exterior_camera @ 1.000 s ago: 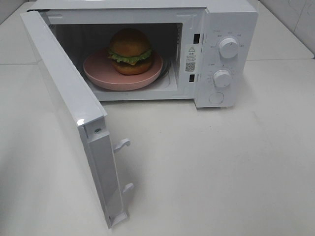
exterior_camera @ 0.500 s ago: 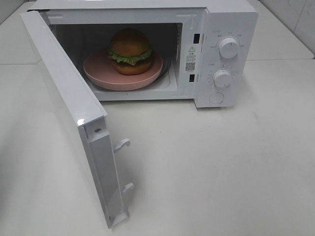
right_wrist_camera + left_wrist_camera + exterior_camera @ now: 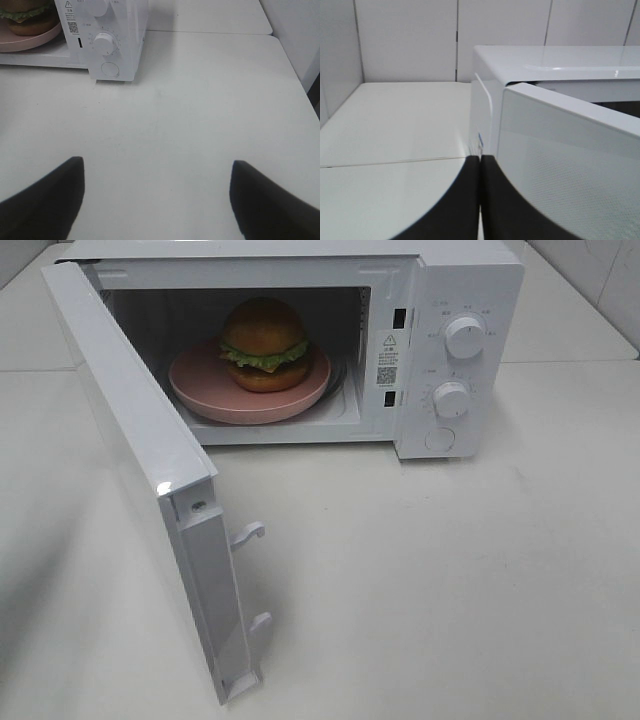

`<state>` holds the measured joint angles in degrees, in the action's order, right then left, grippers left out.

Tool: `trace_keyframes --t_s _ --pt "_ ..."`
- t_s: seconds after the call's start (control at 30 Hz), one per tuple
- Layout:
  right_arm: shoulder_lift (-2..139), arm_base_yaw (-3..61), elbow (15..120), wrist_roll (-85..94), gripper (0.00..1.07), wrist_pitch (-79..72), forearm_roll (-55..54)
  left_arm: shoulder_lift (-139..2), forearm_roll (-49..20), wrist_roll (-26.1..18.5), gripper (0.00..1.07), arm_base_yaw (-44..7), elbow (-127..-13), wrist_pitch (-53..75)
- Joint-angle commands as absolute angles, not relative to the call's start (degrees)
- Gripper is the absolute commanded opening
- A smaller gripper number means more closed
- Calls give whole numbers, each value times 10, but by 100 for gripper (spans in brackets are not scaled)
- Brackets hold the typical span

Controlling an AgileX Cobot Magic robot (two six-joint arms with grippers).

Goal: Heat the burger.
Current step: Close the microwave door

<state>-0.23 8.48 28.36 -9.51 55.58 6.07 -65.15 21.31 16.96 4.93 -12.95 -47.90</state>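
The burger (image 3: 264, 344), with a golden-brown bun and green lettuce, rests on a round pink plate (image 3: 205, 396) inside the white microwave (image 3: 470, 270). The microwave door (image 3: 130, 440) stands swung wide open toward the front left. No gripper shows in the exterior high view. In the left wrist view my left gripper (image 3: 480, 162) is shut, fingers pressed together, close beside the door's outer face (image 3: 570, 170). In the right wrist view my right gripper (image 3: 157, 167) is open over bare table, well back from the microwave's control panel (image 3: 107, 42); the burger (image 3: 27, 17) shows at the frame's corner.
Two white dials (image 3: 464, 337) and a round button (image 3: 440, 439) sit on the microwave's right panel. Two latch hooks (image 3: 248, 533) stick out of the door's free edge. White tiled walls (image 3: 405, 40) close off the table behind and at the sides.
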Motion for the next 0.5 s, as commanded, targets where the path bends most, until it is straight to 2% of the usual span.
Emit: trace_keyframes --t_s 0.03,0.13,0.3,0.5 --pt "-18 81 283 -99 76 552 62 -689 258 209 0 46 -146 -509" --pt "-18 81 283 -99 76 552 62 -713 285 227 0 46 -163 -509" --pt "-18 81 283 -99 76 552 62 -744 331 232 0 46 -187 -508" --pt "-18 81 283 -99 76 552 62 -764 335 236 0 46 -194 -509"
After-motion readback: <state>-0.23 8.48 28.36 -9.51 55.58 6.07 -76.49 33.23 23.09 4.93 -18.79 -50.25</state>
